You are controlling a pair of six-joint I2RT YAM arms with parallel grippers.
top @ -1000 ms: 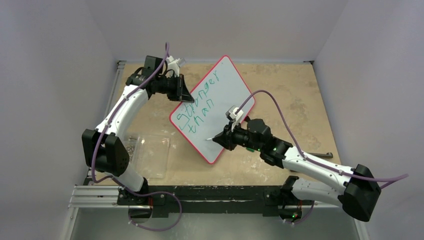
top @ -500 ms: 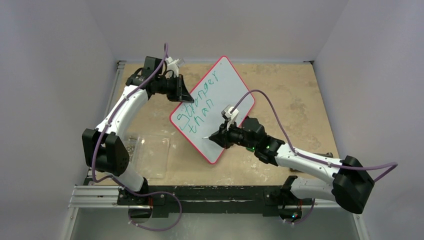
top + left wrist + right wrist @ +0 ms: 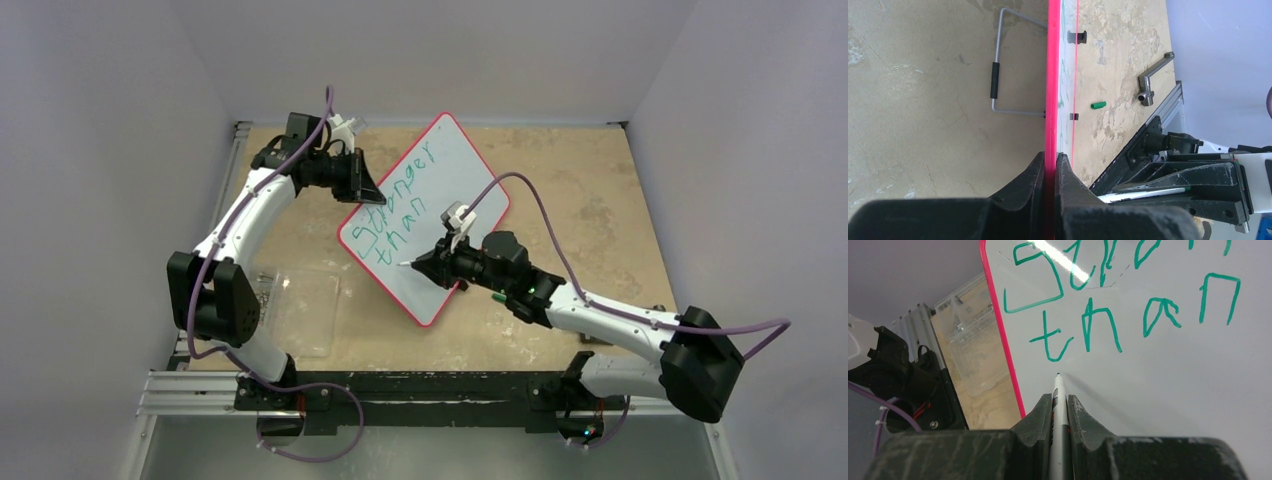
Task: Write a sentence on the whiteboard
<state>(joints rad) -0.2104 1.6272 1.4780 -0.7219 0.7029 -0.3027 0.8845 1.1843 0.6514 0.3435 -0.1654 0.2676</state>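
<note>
The whiteboard (image 3: 440,190), red-rimmed, stands tilted up on the table. My left gripper (image 3: 367,190) is shut on its red rim (image 3: 1052,75), and the left wrist view shows the jaws (image 3: 1050,156) pinching that edge. The sentence (image 3: 385,225) shows two green lines, "Stronger" and "than" (image 3: 1108,325). My right gripper (image 3: 428,263) is shut on a white marker (image 3: 1058,390). The marker's tip meets its own shadow on the board, just below the "t" of "than".
A clear plastic tray (image 3: 300,305) lies on the table left of the board's lower corner. A green marker cap (image 3: 1098,105) and a metal crank handle (image 3: 1154,77) lie on the table's right side. A wire stand (image 3: 994,85) props the board from behind.
My right gripper has carried the marker left and a little up across the board, to just under "than". The left gripper has kept its grip on the rim.
</note>
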